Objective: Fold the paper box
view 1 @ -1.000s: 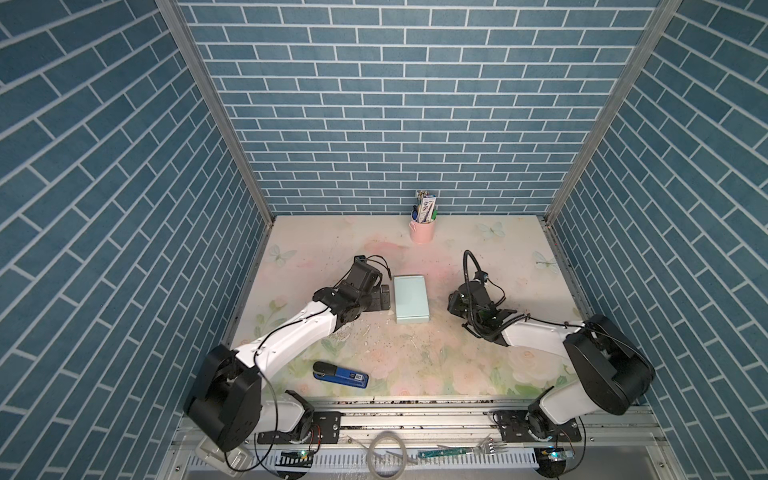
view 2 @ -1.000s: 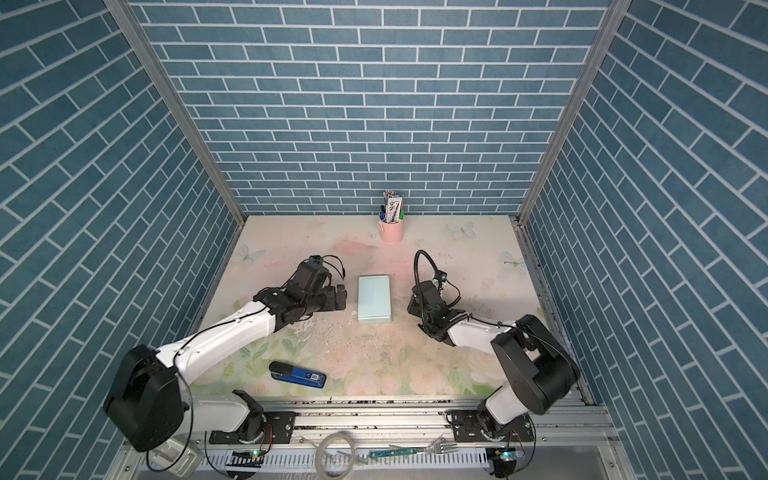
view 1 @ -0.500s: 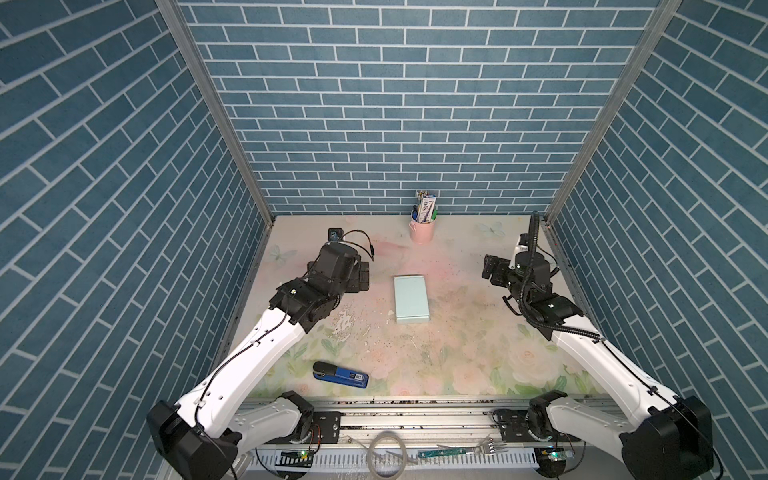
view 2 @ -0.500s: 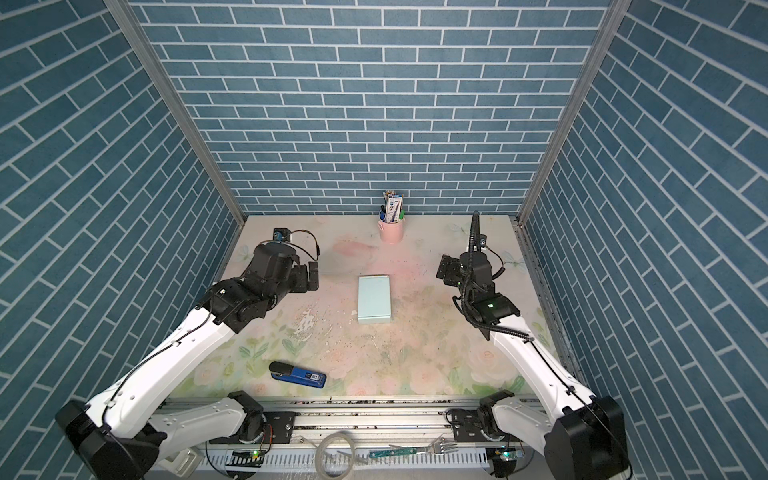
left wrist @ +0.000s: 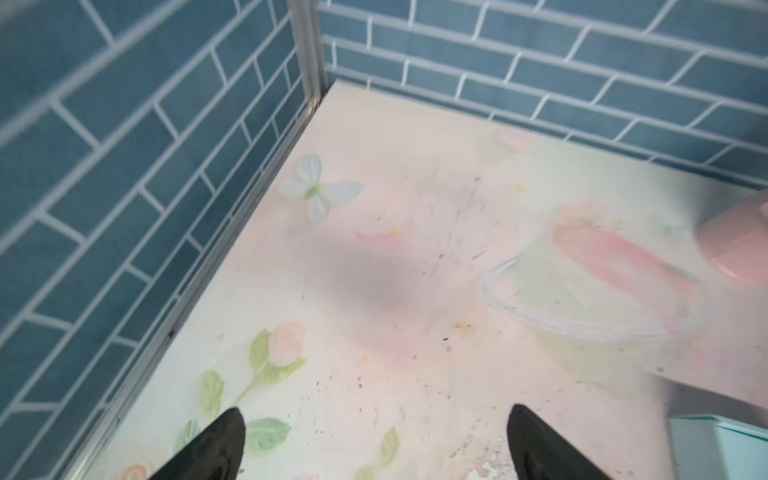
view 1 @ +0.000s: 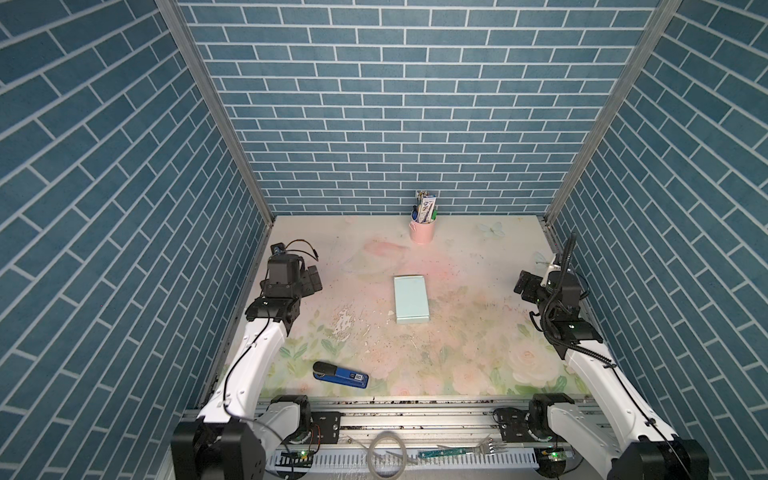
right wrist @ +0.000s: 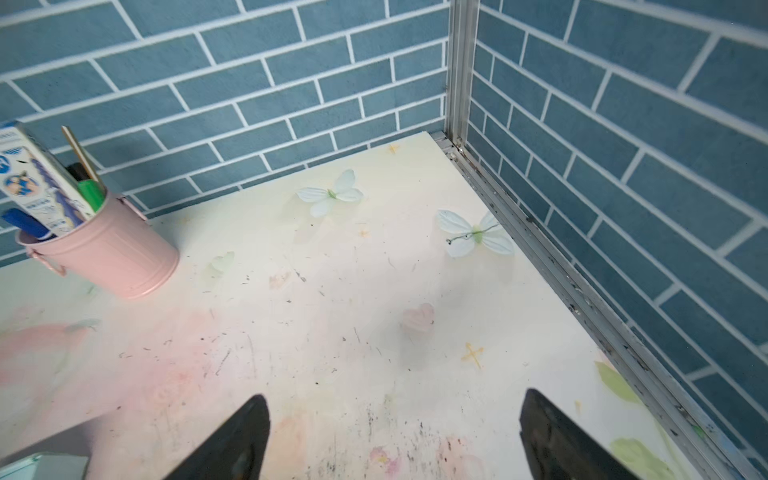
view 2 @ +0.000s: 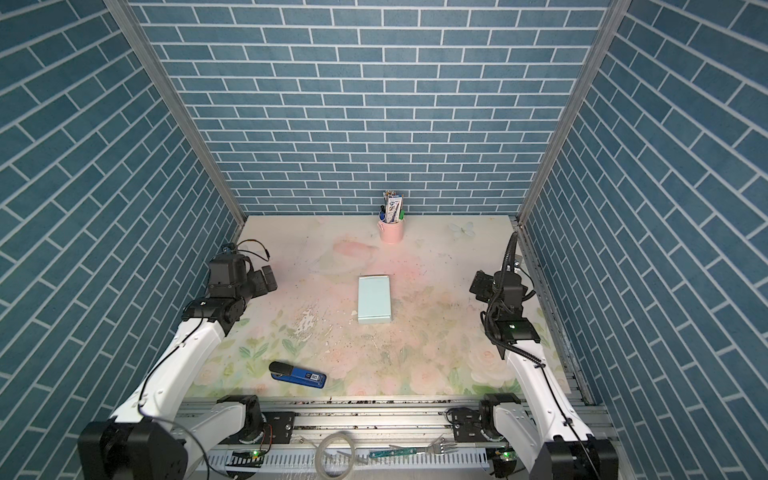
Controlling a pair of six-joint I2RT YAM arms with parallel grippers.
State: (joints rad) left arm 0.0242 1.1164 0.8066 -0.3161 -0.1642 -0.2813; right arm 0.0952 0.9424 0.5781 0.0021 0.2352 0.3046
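The paper box [view 1: 410,298] [view 2: 374,298] lies closed and flat in the middle of the floral table, a pale mint rectangle, in both top views. Only a corner of it shows in the left wrist view [left wrist: 721,446] and in the right wrist view [right wrist: 41,467]. My left gripper [view 1: 312,282] [view 2: 266,282] [left wrist: 376,419] hovers well to the left of the box, open, nothing between its fingers. Near the right wall my right gripper [view 1: 524,286] [view 2: 478,287] [right wrist: 395,405] is open and empty, far from the box.
A pink cup [view 1: 422,229] [view 2: 391,231] [right wrist: 110,257] full of pens stands at the back by the wall. A blue stapler [view 1: 340,376] [view 2: 297,375] lies near the front left. Brick walls close in three sides. A fork [view 1: 469,450] lies on the front rail.
Both arms have pulled away from the box, the left to the left wall side, the right to the right wall side, and risen. The right gripper has opened wider. The box has stayed put.
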